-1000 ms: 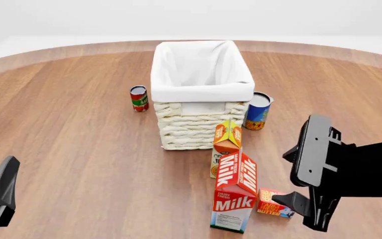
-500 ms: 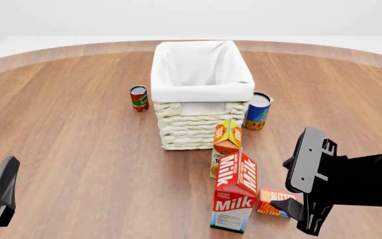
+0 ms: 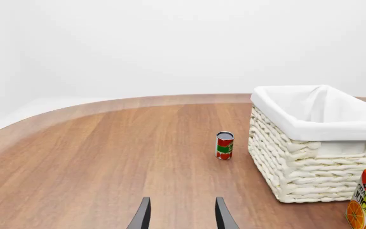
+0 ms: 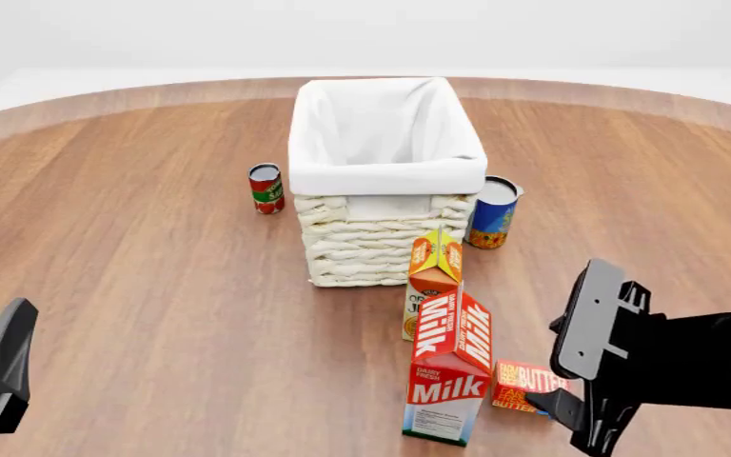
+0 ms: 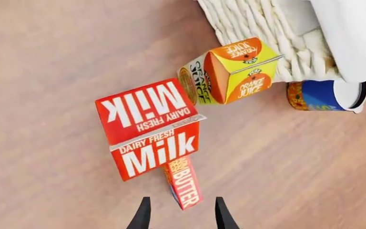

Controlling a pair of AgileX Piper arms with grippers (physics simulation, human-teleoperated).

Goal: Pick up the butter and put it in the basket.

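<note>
Right gripper [image 5: 179, 217] open, empty, poised over butter [image 5: 184, 183], which lies just ahead between the fingers, touching milk carton [image 5: 151, 128]. Likely light, stiff, slick card; grip across narrow sides. Basket [image 4: 388, 181] well beyond. Left gripper [image 3: 180, 218] open, idle.

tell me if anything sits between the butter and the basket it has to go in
Yes. The milk carton stands right beside the butter, on its basket side, and the orange juice carton stands just beyond it, in front of the basket. The right gripper would probably have to lift the butter over both.
</note>
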